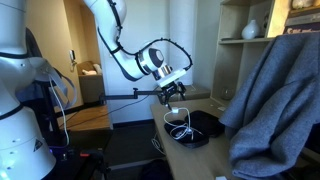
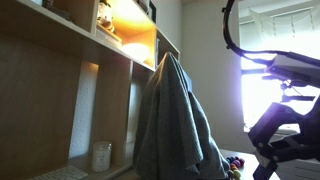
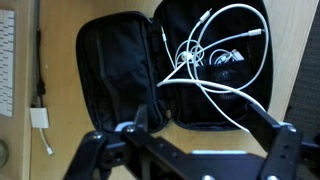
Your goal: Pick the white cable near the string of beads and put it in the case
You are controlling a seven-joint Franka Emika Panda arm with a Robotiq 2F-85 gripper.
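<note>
The black case [image 3: 110, 70] lies open on the wooden table, both halves flat. The white cable [image 3: 235, 60] lies in loose loops in its right half, with one strand trailing over the lower rim. My gripper [image 3: 197, 118] hangs just above the case's near edge, open and empty, one finger on each side. In an exterior view the gripper [image 1: 172, 94] hovers over the case [image 1: 203, 128], and the cable [image 1: 180, 128] shows as a white loop at the case's left side. In an exterior view the gripper is only a dark silhouette, with coloured beads [image 2: 232, 166] low beside it.
A large grey cloth [image 1: 275, 90] hangs at the table's right and also shows in an exterior view [image 2: 175, 120]. A white plug [image 3: 40, 118] and a thin black cord [image 3: 38, 60] lie left of the case. Shelves [image 1: 250, 40] stand behind.
</note>
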